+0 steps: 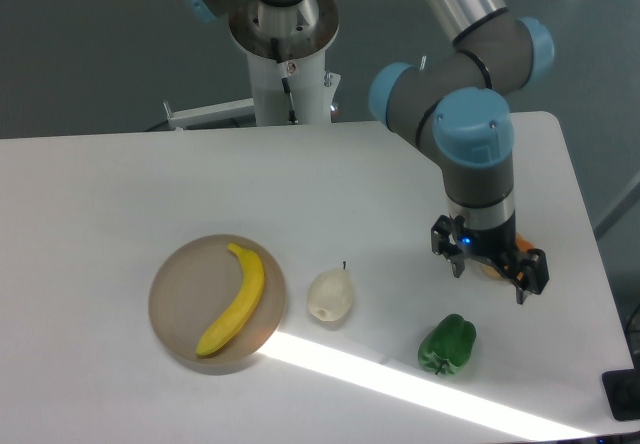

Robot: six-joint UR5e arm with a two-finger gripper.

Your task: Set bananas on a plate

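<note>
Banana [234,301] lies curved across the plate [175,294] at lower left of the frame, light and firm-looking, skin likely a bit slick; its thick middle looks the best place to grip. At right the hand [490,265] hangs spread wide, holding nothing, over an orange fruit. White tabletop [120,194], a bright light stripe along the bottom, grey floor behind

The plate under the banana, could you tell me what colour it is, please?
Beige-tan, plain and matte, in the fixed camera view: plate.
</note>
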